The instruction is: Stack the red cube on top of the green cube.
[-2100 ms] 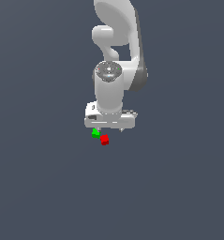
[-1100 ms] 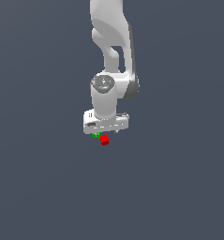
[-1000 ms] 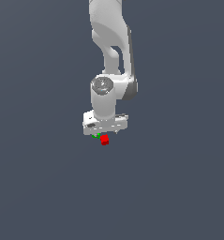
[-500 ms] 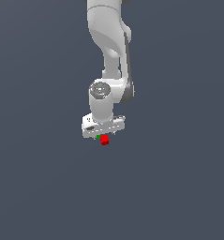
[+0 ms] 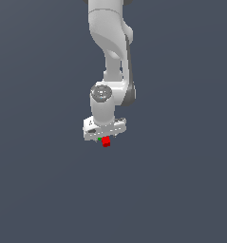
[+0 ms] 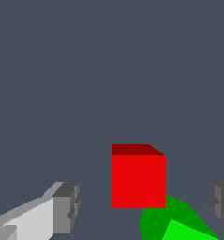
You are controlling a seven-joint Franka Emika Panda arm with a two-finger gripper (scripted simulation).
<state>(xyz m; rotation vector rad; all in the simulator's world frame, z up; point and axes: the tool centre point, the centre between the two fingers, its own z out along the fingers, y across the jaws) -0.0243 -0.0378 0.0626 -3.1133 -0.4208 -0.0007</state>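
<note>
Arm low over two small cubes, jaws spread wide around the red one

In the exterior view the white arm (image 5: 110, 57) reached straight down over the flat grey floor (image 5: 181, 190), and its gripper (image 5: 104, 137) sat right above the cubes; the red cube (image 5: 106, 142) showed just under the gripper's lower edge, with only a sliver of the green cube (image 5: 100, 139) visible touching it on the exterior view's left, mostly hidden by the hand. In the wrist view the red cube (image 6: 138, 178) stood between the two grey fingertips (image 6: 66, 208), with clear gaps on both sides, so the jaws were wide open and gripped nothing; the green cube (image 6: 179, 222) lay close against the red cube, partly covered by it, its corner turned toward the camera
</note>
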